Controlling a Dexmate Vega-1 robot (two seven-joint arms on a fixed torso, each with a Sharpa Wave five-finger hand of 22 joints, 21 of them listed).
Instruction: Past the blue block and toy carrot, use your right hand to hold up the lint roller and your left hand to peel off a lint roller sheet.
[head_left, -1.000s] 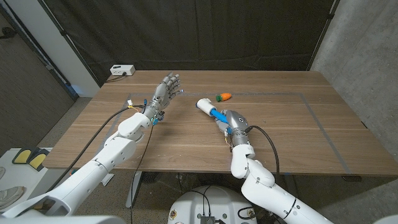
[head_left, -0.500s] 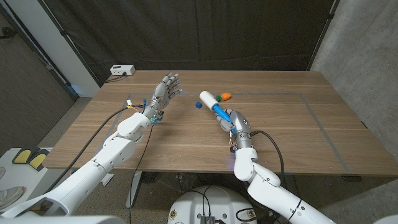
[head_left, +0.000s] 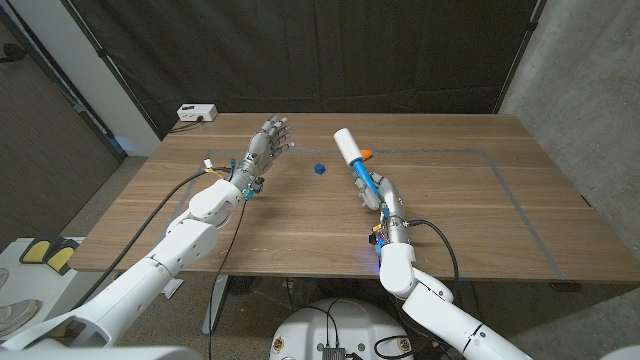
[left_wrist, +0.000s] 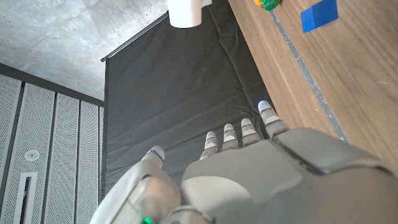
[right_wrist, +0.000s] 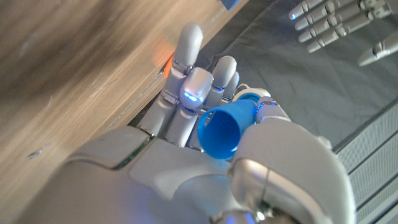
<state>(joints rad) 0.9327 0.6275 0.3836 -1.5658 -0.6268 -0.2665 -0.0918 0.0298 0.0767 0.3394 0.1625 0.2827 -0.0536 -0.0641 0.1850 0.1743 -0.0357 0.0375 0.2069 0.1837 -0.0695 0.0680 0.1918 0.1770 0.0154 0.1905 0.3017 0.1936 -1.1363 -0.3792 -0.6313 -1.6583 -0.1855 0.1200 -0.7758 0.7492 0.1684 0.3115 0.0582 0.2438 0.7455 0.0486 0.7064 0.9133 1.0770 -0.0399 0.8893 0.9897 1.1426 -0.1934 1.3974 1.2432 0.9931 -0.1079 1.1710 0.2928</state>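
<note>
You saw an evenly lit scene in the head view, bright and soft, with only faint shadows under the arms on the wooden table (head_left: 300, 215). The dark curtain behind stayed nearly featureless. In the right wrist view the table was smeared with blur, and the right hand (right_wrist: 205, 124) close to the lens looked soft, with small blue lights glowing.

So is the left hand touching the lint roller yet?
Apart. In the head view the left hand is raised with fingers spread, and bare table separates it from the lint roller held up by the right hand.
</note>
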